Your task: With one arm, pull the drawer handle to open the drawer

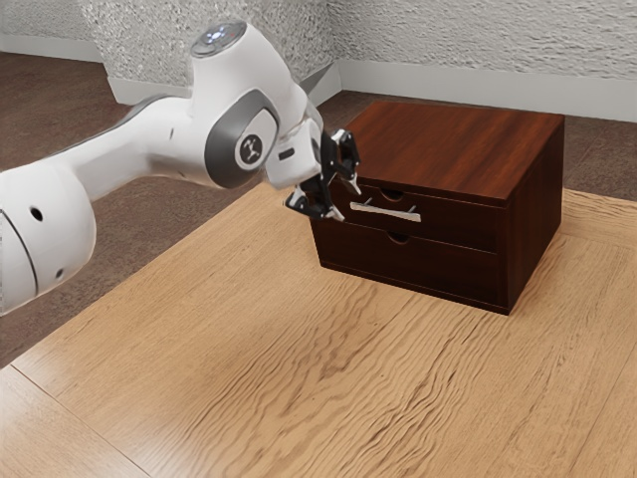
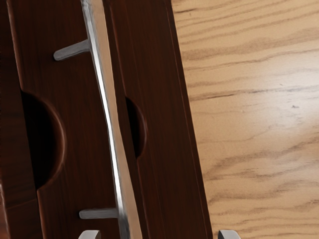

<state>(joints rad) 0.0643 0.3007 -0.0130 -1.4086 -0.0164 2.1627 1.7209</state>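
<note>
**Open gripper at the upper drawer's handle**

A dark wooden cabinet (image 1: 453,149) with two drawers stands on a light wooden table (image 1: 299,378), toward the exterior view's right. The arm comes in from the exterior view's left and brings the gripper (image 1: 343,199) to the front of the upper drawer (image 1: 448,224), at the end of the handle (image 1: 388,211) that is nearer to the arm. The handle is a thin silver bar and lies across the drawer front on two short posts. The lower drawer (image 1: 428,264) is under it and has a small round cut in its top edge, as the upper one has.

The gripper is released: its two fingers stand wide apart. In the wrist view the two light fingertips (image 2: 89,234) appear at the lower edge, and the handle (image 2: 107,124) passes between them, closer to one than to the other. They do not press the bar from both sides.

I cannot tell whether the upper drawer is already out a little; its front looks about level with the lower one.
</note>
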